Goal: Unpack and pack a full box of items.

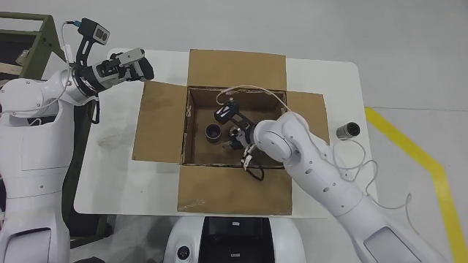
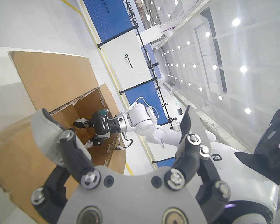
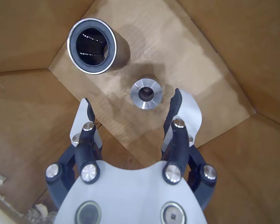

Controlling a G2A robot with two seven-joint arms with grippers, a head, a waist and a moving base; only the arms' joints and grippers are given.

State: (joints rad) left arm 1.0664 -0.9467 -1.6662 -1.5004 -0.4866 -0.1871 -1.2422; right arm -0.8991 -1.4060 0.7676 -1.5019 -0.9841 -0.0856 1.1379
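Observation:
An open cardboard box (image 1: 162,123) with its flaps spread out stands mid-table. On its floor (image 3: 177,47) stand a large dark-lined metal sleeve (image 3: 93,46) (image 1: 213,131) and a small steel bushing (image 3: 146,93). My right gripper (image 3: 133,101) (image 1: 232,126) hangs open inside the box just above the bushing, which lies slightly ahead of its fingertips, untouched. A third metal cylinder (image 1: 349,130) lies on the table to the right of the box. My left gripper (image 1: 142,66) (image 2: 115,117) is open and empty, held in the air off the box's far left corner, and points toward the box (image 2: 56,78).
The white table (image 1: 110,168) has bare room to the left of the box's left flap. A green cart (image 1: 29,36) stands beyond the table's left end. The right arm's white cable (image 1: 256,89) loops over the box's far side.

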